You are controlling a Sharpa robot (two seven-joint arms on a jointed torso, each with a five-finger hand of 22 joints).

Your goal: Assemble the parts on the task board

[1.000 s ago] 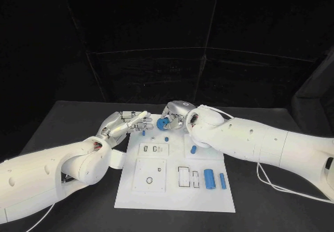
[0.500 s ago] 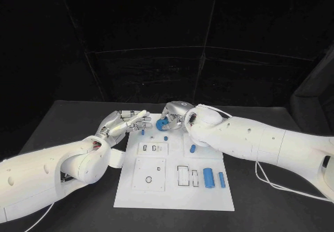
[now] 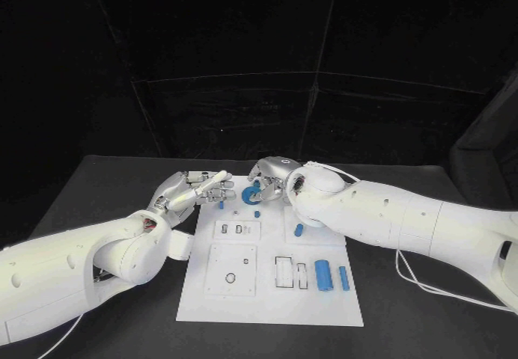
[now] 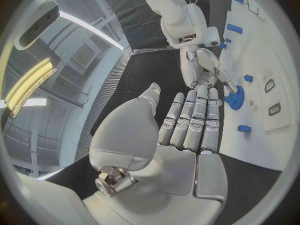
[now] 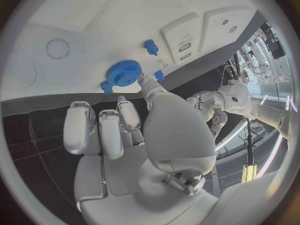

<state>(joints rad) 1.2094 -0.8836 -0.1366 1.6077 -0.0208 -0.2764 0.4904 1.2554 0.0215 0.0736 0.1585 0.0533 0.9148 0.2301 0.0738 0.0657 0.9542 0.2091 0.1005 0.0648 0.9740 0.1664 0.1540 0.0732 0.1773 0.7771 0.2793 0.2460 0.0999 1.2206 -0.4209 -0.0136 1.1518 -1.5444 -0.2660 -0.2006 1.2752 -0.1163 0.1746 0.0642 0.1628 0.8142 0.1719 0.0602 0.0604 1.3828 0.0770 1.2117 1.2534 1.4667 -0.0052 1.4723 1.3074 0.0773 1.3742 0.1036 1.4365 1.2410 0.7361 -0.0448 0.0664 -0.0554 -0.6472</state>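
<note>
A blue gear (image 3: 251, 194) sits at the far end of the white task board (image 3: 216, 303), and in the right wrist view (image 5: 122, 72) its toothed rim lies flat against the board's surface. The right robot hand (image 3: 272, 179) is over it there; one fingertip (image 5: 144, 80) reaches to the gear's edge while the other fingers are curled back near the palm, and whether the gear is actually gripped or only touched I cannot tell. Small blue pegs (image 5: 150, 46) stand just beside the gear on the board, one (image 3: 221, 203) toward the left arm's side and another (image 3: 257, 213) a little nearer the robot. The left robot hand (image 3: 194, 188) hovers close by at the board's far left corner, its fingers (image 4: 197, 117) stretched out straight and side by side, holding nothing, with the tips pointing toward the gear (image 4: 235, 98). Nearer the robot, a blue cylinder (image 3: 324, 274) and a thinner blue pin (image 3: 343, 278) lie side by side on the board, and another short blue piece (image 3: 299, 230) lies between them and the gear. The board rests on the black worktop (image 3: 97, 187).
</note>
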